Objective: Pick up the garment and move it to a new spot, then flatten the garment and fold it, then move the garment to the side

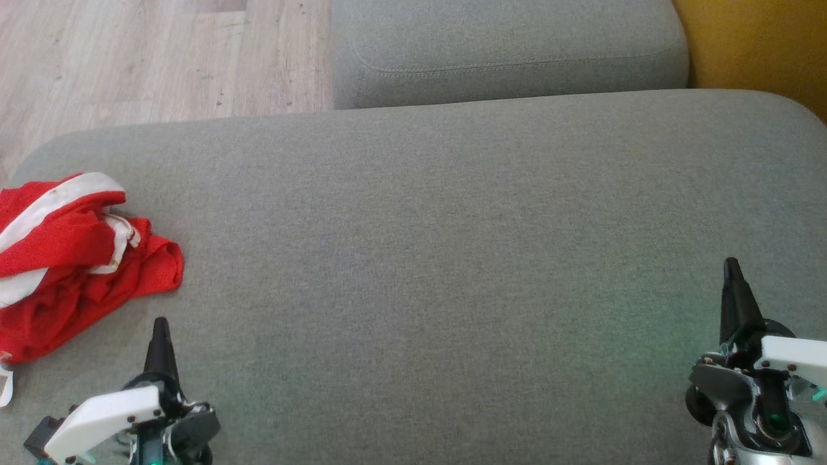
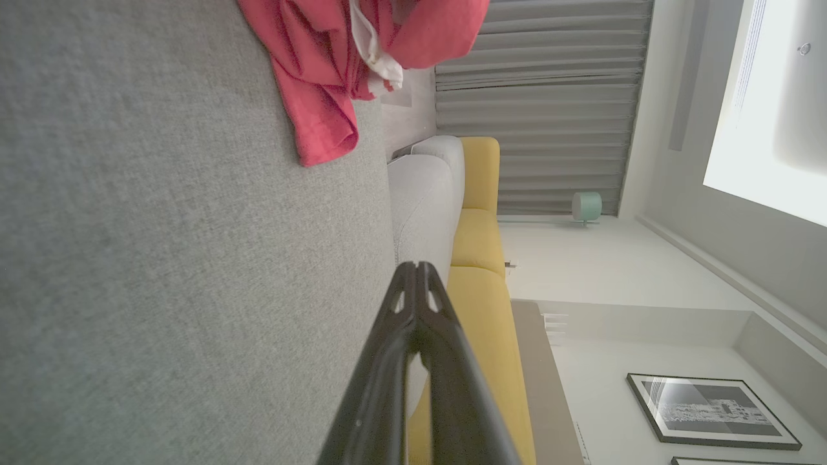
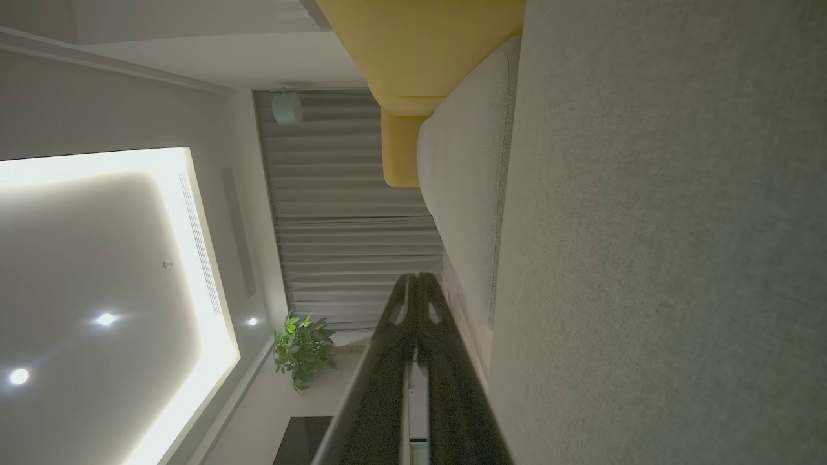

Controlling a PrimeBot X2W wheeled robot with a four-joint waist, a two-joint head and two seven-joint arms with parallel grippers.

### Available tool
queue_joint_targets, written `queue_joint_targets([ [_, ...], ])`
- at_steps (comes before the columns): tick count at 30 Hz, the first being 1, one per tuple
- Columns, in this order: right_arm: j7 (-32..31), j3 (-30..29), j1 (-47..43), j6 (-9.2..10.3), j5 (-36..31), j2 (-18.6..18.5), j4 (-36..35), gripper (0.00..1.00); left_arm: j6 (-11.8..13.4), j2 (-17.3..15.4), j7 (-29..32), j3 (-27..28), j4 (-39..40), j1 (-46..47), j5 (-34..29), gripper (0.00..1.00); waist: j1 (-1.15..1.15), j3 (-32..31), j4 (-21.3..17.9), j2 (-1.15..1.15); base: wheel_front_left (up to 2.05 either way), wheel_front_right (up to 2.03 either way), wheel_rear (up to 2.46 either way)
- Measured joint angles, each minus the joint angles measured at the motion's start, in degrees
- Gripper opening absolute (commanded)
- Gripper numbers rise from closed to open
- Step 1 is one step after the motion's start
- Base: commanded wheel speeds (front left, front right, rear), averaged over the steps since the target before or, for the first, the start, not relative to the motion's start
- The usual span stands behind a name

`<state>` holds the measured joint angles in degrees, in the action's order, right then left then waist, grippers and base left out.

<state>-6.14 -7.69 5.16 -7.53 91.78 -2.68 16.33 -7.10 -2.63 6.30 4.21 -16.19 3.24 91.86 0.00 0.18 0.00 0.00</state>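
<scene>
- The garment [image 1: 71,258] lies bunched at the far left edge of the grey seat [image 1: 452,245]. It is a thin red knit with broad white bands, soft and rumpled, folded over itself in loose humps, and one red corner trails toward the middle of the seat.
- The left gripper [image 1: 159,326] hangs just beside the garment's near edge, apart from the cloth. Its two long dark fingers are pressed together into one narrow, glossy spike above a white shell.
- Pale wood-grain floor [image 1: 129,58] runs in planks past the seat's far left corner.
- The seat is a wide cushion of coarse grey weave with rounded corners, flat and smooth. A long stretch of that fabric lies between the two grippers.
- Behind it sits a second grey cushion [image 1: 510,51], same weave, with a stitched seam curving along its top.
- A mustard-yellow upholstered piece [image 1: 756,45] butts against the far right corner.
- The right gripper [image 1: 731,271] hovers over the seat's right side, well apart from the garment. Its dark fingers are also closed tip to tip, holding nothing.
- Around the room are grey pleated curtains [image 2: 549,97], a framed black-and-white picture [image 2: 711,413] on a pale wall, a leafy green plant [image 3: 303,349] and a glowing ceiling panel [image 3: 97,290].
</scene>
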Motion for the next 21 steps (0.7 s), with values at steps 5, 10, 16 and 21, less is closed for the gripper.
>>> queue_joint_targets([
  [5, 0.0, 0.0, 0.0, 0.00, 0.0, 0.0, 0.0, 0.00, 0.0, 0.0, 0.0, 0.0, 0.0, 0.0, 0.0, 0.00, 0.00, 0.0, 0.0, 0.00, 0.00, 0.00, 0.00],
  [10, 0.0, 0.0, 0.0, 0.00, 0.0, 0.0, 0.0, 0.00, 0.0, 0.0, 0.0, 0.0, 0.0, 0.0, 0.0, 0.00, 0.00, 0.0, 0.0, 0.00, 0.00, 0.00, 0.00],
  [16, 0.0, 0.0, 0.0, 0.00, 0.0, 0.0, 0.0, 0.00, 0.0, 0.0, 0.0, 0.0, 0.0, 0.0, 0.0, 0.00, 0.00, 0.0, 0.0, 0.00, 0.00, 0.00, 0.00],
  [21, 0.0, 0.0, 0.0, 0.00, 0.0, 0.0, 0.6, 1.00, 0.1, 0.0, 0.0, -0.1, -0.5, -0.1, 0.0, 1.00, 0.00, 0.0, 0.0, 0.00, 0.00, 0.00, 0.00],
])
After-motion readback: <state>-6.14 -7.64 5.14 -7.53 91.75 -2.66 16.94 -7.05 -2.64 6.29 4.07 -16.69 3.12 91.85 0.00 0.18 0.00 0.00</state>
